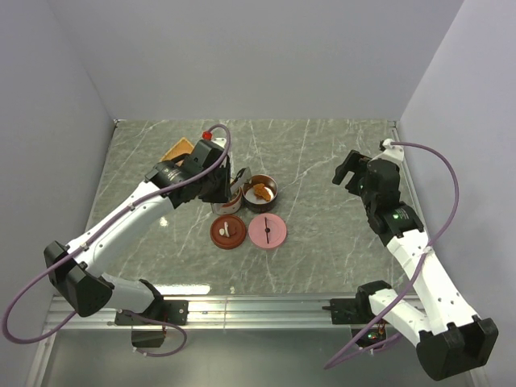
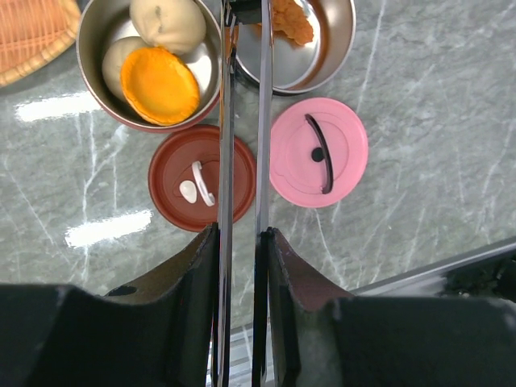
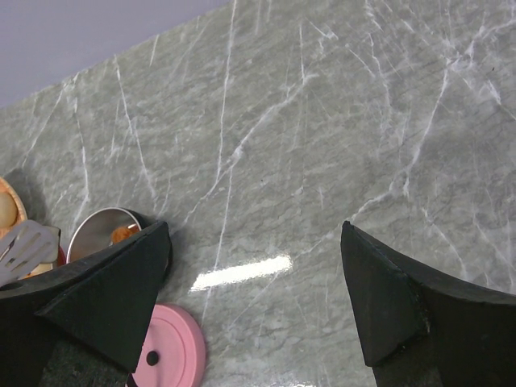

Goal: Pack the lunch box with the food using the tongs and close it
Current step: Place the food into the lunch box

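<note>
On the grey marble table (image 1: 322, 250), the left gripper (image 1: 224, 185) hangs over two steel tins (image 1: 260, 191), one showing orange food (image 1: 261, 194), with the tongs (image 1: 239, 174) poking out palely, a brown lid (image 1: 228, 232) and a pink lid (image 1: 268, 230) touching just in front, and the right gripper (image 1: 347, 168) spread wide, well apart.

The table (image 1: 322, 161) is grey-green stone with thin white lines running all over it, like cracks. Bright light shines off it in a few shiny spots. Far back on the left side lies an orange plate (image 1: 176, 150), and only a corner of it shows. Close up it has fine lines like a woven basket. Plain pale walls (image 1: 258, 56) stand around three sides. A silver metal rail (image 1: 258, 305) runs along the near edge
</note>
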